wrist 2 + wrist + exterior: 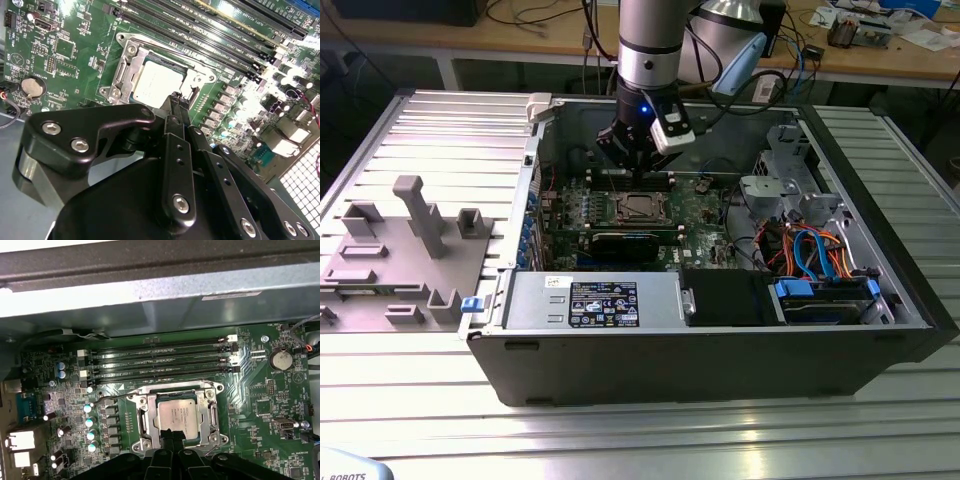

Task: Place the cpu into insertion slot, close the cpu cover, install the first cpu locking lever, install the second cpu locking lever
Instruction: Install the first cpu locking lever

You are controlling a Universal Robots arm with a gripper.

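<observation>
Dull silver metal cpu (177, 416), glossy green circuit board (250, 400), matt black end effector (175, 102)

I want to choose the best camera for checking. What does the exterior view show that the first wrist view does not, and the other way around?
Exterior view alone: the whole open computer case, the grey fixture block on the exterior view's left, and the arm above the board. First wrist view alone: the coin battery and the cpu cover framing the cpu. Both: the green circuit board and the gripper near the insertion slot.

Arm upright; claw (176, 100) downward, fingertips pinched together
</observation>
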